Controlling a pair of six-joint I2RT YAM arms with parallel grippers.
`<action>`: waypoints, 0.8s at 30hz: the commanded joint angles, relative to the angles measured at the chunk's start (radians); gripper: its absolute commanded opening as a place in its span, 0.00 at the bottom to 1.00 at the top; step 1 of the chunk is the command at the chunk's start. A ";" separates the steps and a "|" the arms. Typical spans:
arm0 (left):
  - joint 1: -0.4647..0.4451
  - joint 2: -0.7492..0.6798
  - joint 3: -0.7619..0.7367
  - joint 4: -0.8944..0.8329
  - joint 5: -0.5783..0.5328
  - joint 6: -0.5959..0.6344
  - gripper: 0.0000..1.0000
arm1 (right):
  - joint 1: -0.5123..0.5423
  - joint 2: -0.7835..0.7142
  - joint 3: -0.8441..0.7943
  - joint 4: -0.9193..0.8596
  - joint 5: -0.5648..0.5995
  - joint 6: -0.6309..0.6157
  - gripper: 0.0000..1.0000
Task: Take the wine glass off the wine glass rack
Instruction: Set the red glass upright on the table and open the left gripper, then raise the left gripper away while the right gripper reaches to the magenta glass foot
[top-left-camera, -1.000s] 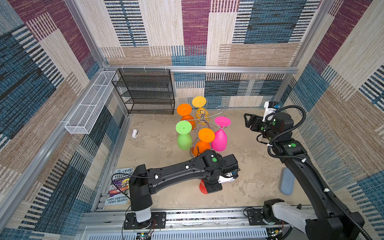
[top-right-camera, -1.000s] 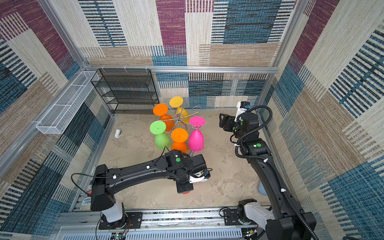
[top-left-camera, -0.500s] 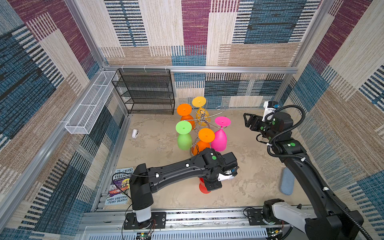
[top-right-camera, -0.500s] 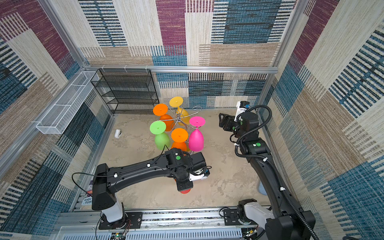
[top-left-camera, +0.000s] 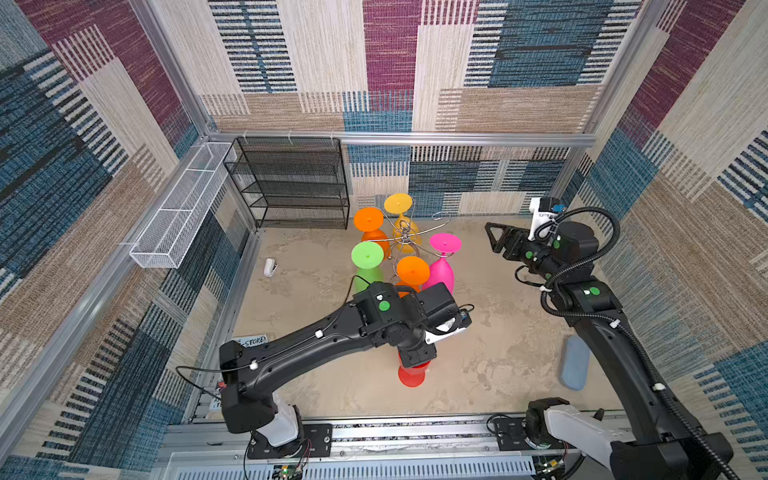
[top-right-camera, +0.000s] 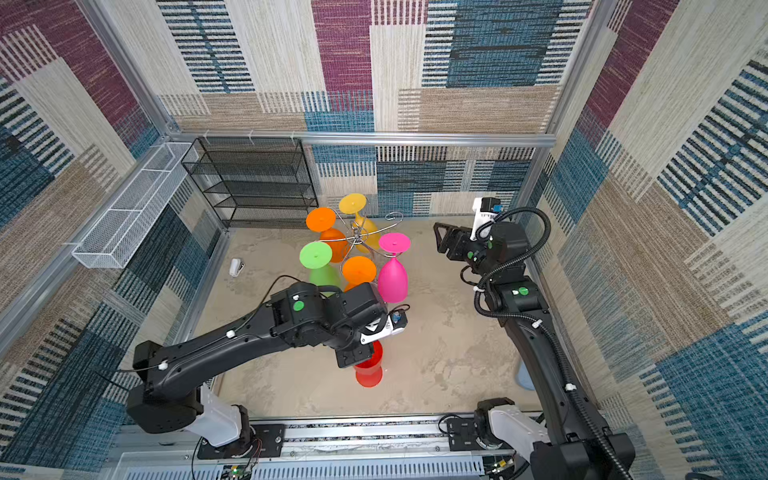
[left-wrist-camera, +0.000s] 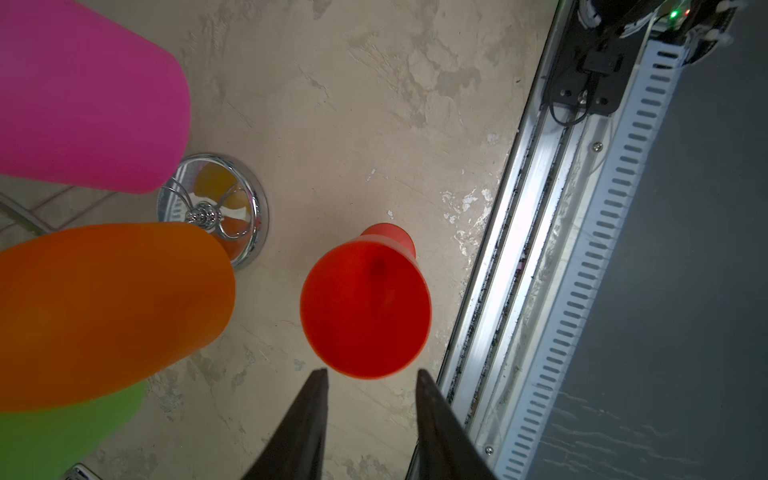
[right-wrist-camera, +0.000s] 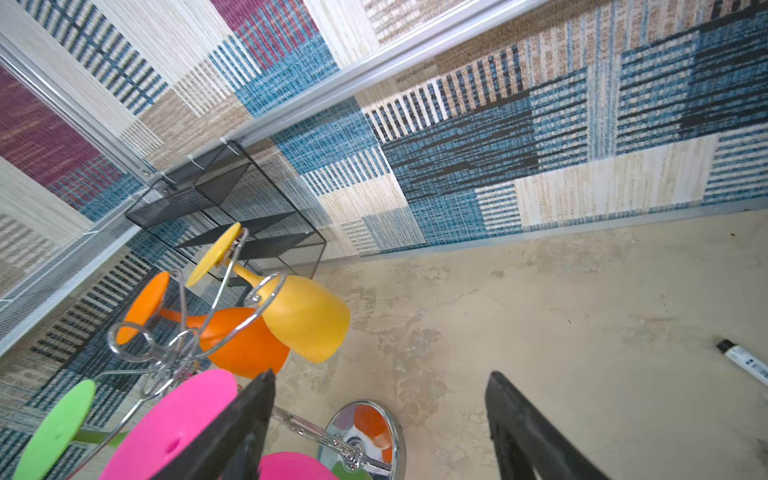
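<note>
A red wine glass (top-left-camera: 411, 375) (top-right-camera: 369, 371) stands upright on the sandy floor near the front rail, apart from the wine glass rack. In the left wrist view I look down into the red wine glass (left-wrist-camera: 365, 303); my left gripper (left-wrist-camera: 371, 372) hovers just above its rim, open, holding nothing. The chrome wine glass rack (top-left-camera: 405, 239) (top-right-camera: 357, 237) still carries several coloured glasses upside down, among them a pink one (top-left-camera: 441, 270). My right gripper (right-wrist-camera: 380, 374) (top-left-camera: 494, 237) is open to the right of the rack, level with its arms. The mirrored rack base (left-wrist-camera: 254, 199) (right-wrist-camera: 397, 432) shows in both wrist views.
A black mesh shelf unit (top-left-camera: 295, 183) stands at the back wall. A white mesh basket (top-left-camera: 183, 203) hangs on the left wall. A small white object (top-left-camera: 270, 267), a book (top-left-camera: 249, 341), a blue-grey pad (top-left-camera: 574, 361) and a marker (right-wrist-camera: 744, 365) lie on the floor.
My left gripper's jaws have spread and let go of the red wine glass, which stays standing on the floor. The left wrist has risen slightly. The right arm has hardly moved.
</note>
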 joint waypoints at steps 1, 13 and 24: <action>-0.001 -0.079 0.044 0.001 -0.026 -0.048 0.39 | -0.015 -0.006 0.014 0.047 -0.155 0.066 0.78; 0.001 -0.603 -0.184 0.414 -0.137 -0.100 0.44 | -0.025 0.007 -0.090 0.181 -0.482 0.266 0.68; 0.001 -0.782 -0.383 0.549 -0.443 -0.082 0.50 | -0.025 0.022 -0.186 0.363 -0.595 0.457 0.51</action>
